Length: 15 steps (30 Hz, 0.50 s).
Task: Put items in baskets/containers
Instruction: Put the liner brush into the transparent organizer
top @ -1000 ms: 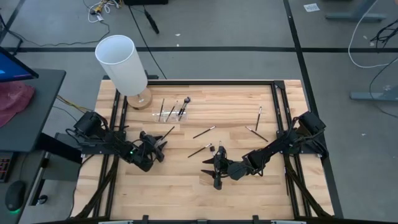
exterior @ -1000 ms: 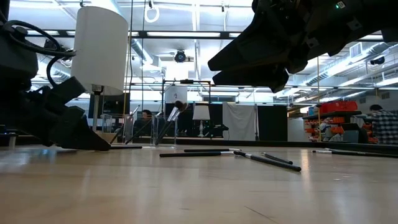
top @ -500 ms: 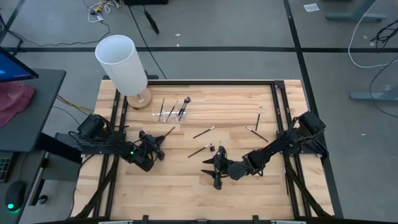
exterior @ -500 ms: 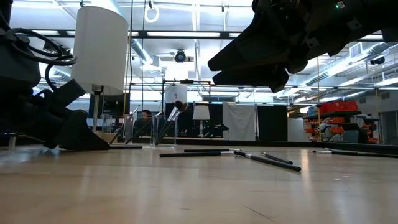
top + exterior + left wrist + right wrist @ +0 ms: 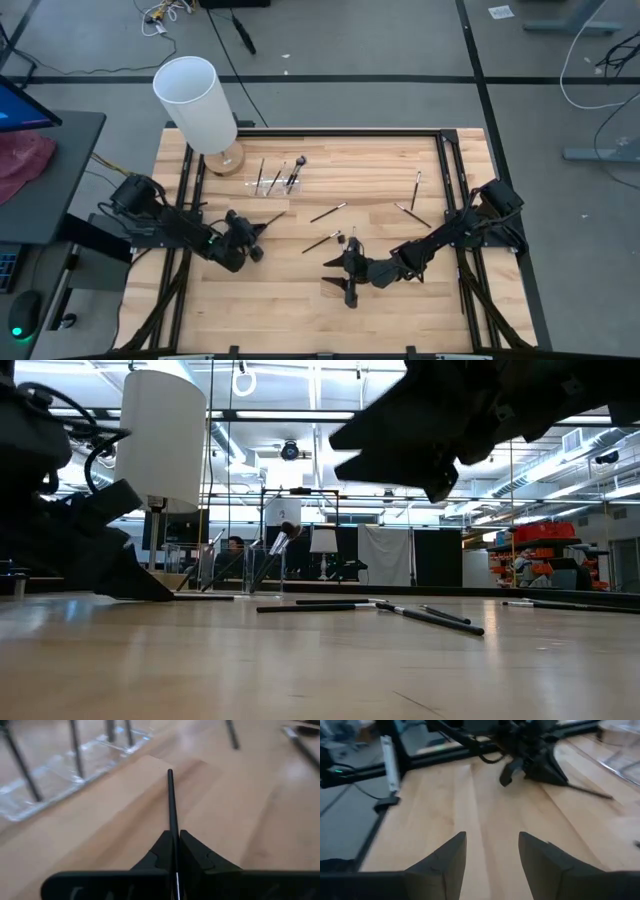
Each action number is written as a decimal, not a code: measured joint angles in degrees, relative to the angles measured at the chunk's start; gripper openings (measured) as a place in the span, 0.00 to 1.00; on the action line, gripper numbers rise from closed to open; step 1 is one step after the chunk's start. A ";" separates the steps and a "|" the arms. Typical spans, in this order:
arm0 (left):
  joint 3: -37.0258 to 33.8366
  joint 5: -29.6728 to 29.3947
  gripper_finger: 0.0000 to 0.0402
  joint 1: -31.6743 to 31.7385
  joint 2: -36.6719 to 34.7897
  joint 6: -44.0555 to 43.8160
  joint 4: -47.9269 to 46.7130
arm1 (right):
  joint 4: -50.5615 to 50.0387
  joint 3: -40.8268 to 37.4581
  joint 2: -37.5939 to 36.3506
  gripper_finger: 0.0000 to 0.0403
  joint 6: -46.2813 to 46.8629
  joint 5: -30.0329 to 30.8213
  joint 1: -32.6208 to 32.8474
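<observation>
My left gripper [image 5: 256, 232] is at the table's left, shut on a thin dark brush [image 5: 171, 805] whose free end points away to the right, past the right side of the clear holder [image 5: 75, 775]. The holder [image 5: 280, 180] stands at the far left with several brushes upright in it. More brushes lie flat on the wood in the middle [image 5: 328, 212] [image 5: 322, 241] and to the right [image 5: 416, 188] [image 5: 412, 215]. My right gripper [image 5: 492, 851] hovers open over the table's middle [image 5: 340, 278] with nothing between its fingers. My left gripper pinches the brush's thin dark shaft [image 5: 173, 837] between its two fingers. The brush lies along the fingers and sticks out well past their tips. The fingers slant down from the table's left. Whether the free end [image 5: 170, 771] rests on the wood I cannot tell.
A tall white cylinder on a round wooden base [image 5: 197, 100] stands at the far left corner, beside the holder. Black frame rails [image 5: 445, 160] run along the table's sides. A small dark piece [image 5: 340, 238] lies just beyond my right gripper. Bare wood lies along the near edge.
My left gripper has taken hold of the brush, and its arm has shifted only a little. The brush's free end has swung a bit toward the near edge. My right arm has risen slightly.
</observation>
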 joint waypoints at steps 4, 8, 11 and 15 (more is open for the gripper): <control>1.56 5.60 0.04 0.03 -1.74 3.14 0.47 | 2.33 0.00 0.00 0.46 -3.12 -3.64 -0.71; 6.00 13.89 0.04 -0.19 -1.84 8.48 0.95 | 2.66 0.02 0.00 0.46 -5.83 -4.34 -1.89; 10.01 16.59 0.04 -0.18 -1.84 13.86 0.59 | 2.57 0.02 0.00 0.46 -7.42 -4.33 -2.87; 15.17 16.85 0.04 -0.15 -1.88 18.28 -2.41 | 1.04 0.07 0.00 0.46 -9.17 -4.92 -4.02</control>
